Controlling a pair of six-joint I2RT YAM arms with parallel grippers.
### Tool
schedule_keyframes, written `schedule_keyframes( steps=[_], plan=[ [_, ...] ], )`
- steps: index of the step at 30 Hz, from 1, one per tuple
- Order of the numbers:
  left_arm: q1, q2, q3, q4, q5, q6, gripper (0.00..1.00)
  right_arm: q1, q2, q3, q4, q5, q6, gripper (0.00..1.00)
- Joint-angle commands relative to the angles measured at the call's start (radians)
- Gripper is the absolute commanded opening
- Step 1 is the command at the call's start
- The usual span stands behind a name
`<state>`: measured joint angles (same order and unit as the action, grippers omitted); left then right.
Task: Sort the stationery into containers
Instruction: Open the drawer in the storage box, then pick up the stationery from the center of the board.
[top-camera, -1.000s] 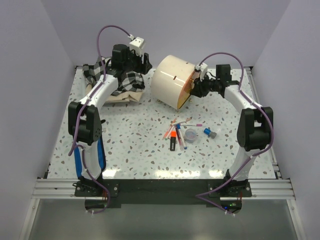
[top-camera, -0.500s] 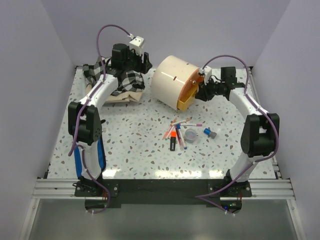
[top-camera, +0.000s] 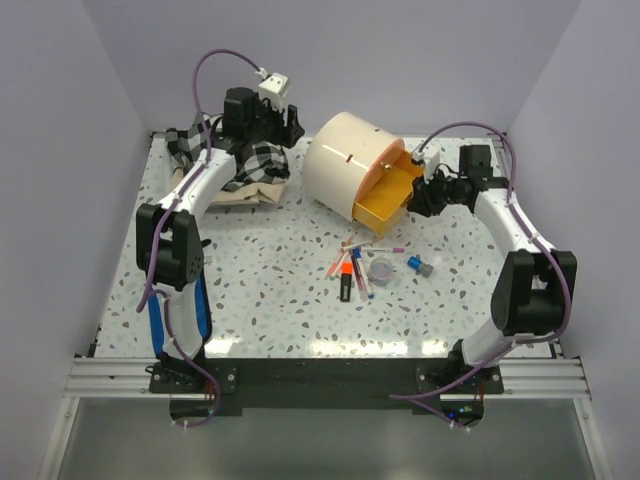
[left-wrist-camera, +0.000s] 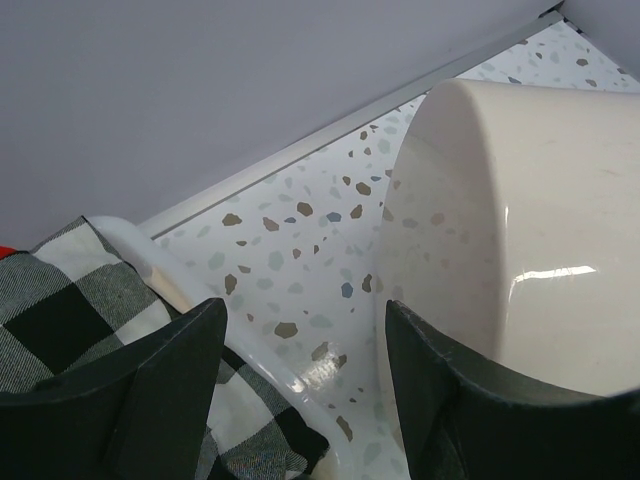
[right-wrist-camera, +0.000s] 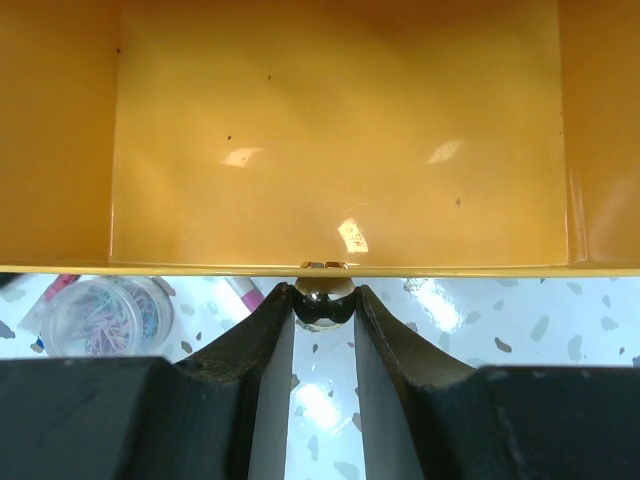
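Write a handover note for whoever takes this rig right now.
Right gripper: shut on the gold knob of the orange drawer, which stands pulled out of the cream cabinet and looks empty.
Left gripper: open, holding nothing, at the far edge between the checked cloth and the cabinet.
Stationery, clear pot included, lies loose on the table in front of the cabinet.
Done: one drawer open. Left: every item to go in.
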<state>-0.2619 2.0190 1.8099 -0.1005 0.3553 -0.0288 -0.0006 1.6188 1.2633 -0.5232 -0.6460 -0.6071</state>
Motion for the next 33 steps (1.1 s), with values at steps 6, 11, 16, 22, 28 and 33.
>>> schedule_keyframes(
  steps=[6,11,16,22,28,33],
  plan=[
    [0.004,-0.088,-0.017,0.002,0.014,0.024,0.7,-0.035,-0.086,-0.031,-0.015,0.019,-0.039,0.14],
    [0.004,-0.097,-0.02,0.005,0.013,0.024,0.7,-0.036,-0.094,-0.022,-0.026,0.049,-0.031,0.4],
    [0.004,-0.126,-0.03,0.007,0.005,0.024,0.72,-0.039,-0.167,-0.034,-0.151,0.126,-0.104,0.49],
    [0.015,-0.161,-0.037,0.008,-0.007,0.017,0.73,-0.041,-0.307,-0.18,-0.303,0.164,-0.308,0.52],
    [0.023,-0.175,-0.049,0.01,0.008,-0.003,0.73,-0.041,-0.269,-0.257,-0.307,0.186,-0.41,0.49],
    [0.024,-0.187,-0.064,0.007,0.005,0.004,0.73,-0.041,-0.194,-0.246,-0.308,0.181,-0.494,0.48]
  ],
)
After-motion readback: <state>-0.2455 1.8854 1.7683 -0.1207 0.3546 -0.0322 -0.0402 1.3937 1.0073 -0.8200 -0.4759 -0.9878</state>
